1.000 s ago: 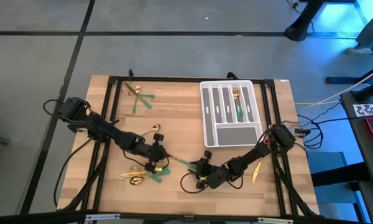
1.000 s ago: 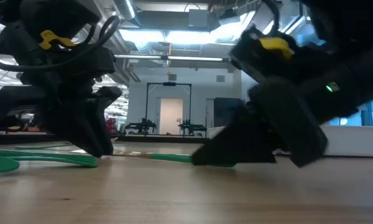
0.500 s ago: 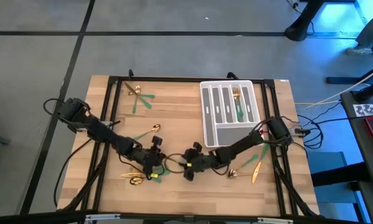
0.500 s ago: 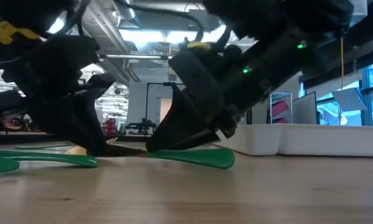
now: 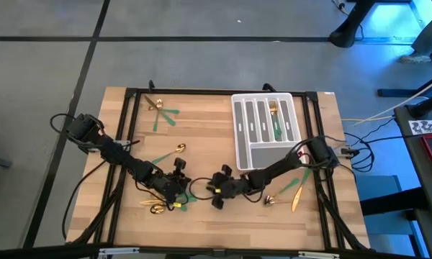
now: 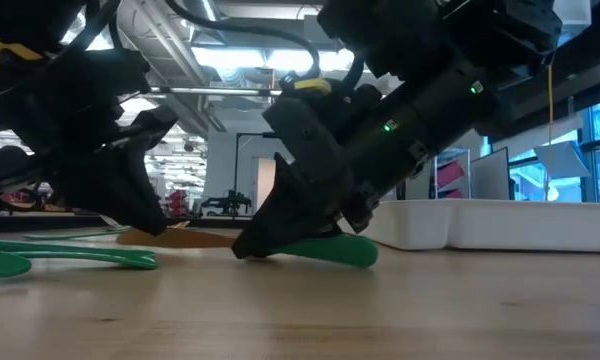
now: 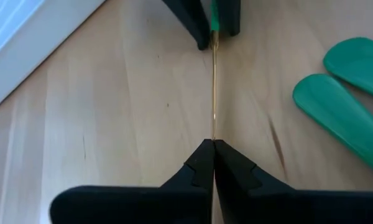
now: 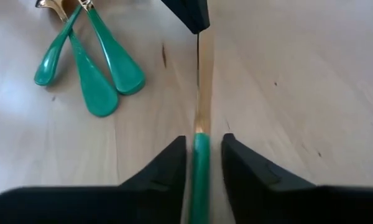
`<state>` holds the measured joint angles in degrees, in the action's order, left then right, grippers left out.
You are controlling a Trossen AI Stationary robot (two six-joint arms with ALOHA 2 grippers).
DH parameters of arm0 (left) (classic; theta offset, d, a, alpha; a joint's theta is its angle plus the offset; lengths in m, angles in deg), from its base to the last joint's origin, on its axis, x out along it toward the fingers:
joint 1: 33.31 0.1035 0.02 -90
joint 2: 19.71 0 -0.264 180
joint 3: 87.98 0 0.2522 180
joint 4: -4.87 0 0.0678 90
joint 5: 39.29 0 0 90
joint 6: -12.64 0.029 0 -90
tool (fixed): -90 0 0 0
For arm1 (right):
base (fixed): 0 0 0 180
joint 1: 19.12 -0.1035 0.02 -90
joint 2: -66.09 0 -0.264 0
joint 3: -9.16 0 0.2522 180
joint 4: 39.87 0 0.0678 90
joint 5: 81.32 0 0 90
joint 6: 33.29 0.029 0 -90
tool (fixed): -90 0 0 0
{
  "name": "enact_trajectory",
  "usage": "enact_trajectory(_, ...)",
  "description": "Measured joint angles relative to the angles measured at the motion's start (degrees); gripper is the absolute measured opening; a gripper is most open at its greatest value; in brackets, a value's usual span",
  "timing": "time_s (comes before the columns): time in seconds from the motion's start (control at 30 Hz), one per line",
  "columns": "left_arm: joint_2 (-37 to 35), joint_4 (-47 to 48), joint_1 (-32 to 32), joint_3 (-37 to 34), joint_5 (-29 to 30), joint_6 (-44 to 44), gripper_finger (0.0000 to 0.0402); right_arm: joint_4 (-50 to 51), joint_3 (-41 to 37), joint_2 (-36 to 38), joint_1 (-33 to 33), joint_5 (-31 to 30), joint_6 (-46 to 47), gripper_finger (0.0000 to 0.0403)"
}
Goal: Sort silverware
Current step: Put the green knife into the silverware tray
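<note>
Gold-bladed knife with a slim green handle (image 8: 201,149) lies lower centre of the high view. My left gripper (image 7: 212,144) pinches its blade tip; my right gripper (image 8: 201,142), fingers still apart, straddles the handle. Pulling against each other could bend or drop it.

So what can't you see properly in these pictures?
- Knife, left wrist view: gold tip hidden inside the shut left gripper.
- Same knife, right wrist view: handle end runs off the edge between the right gripper fingers.
- Tray cutlery, high view: too small to name.
</note>
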<state>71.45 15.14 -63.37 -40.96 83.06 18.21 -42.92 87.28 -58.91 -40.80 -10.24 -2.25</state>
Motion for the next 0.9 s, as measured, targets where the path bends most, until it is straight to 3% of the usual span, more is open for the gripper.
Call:
enact_trajectory(0.2, 0.0, -0.4, 0.0, 0.0, 0.0, -4.4, 0.0022, 1.2, 0.1, -0.4, -2.2, -4.7, 0.1, 0.0014)
enact_trajectory(0.53, -4.4, 3.1, -0.3, 0.0, 0.8, -16.4, 0.0109, 2.3, -0.2, 1.5, -6.0, -11.9, 0.8, 0.0011)
enact_trajectory(0.7, -7.3, 9.1, -0.9, 0.1, 4.3, -25.9, 0.0108, 15.1, -0.6, 7.1, -9.6, -17.4, 6.5, 0.0011)
enact_trajectory(0.9, -7.4, 10.5, -2.9, 0.1, 7.7, -29.1, 0.0092, 33.2, -0.5, 17.1, -15.4, -28.3, 17.9, 0.0011)
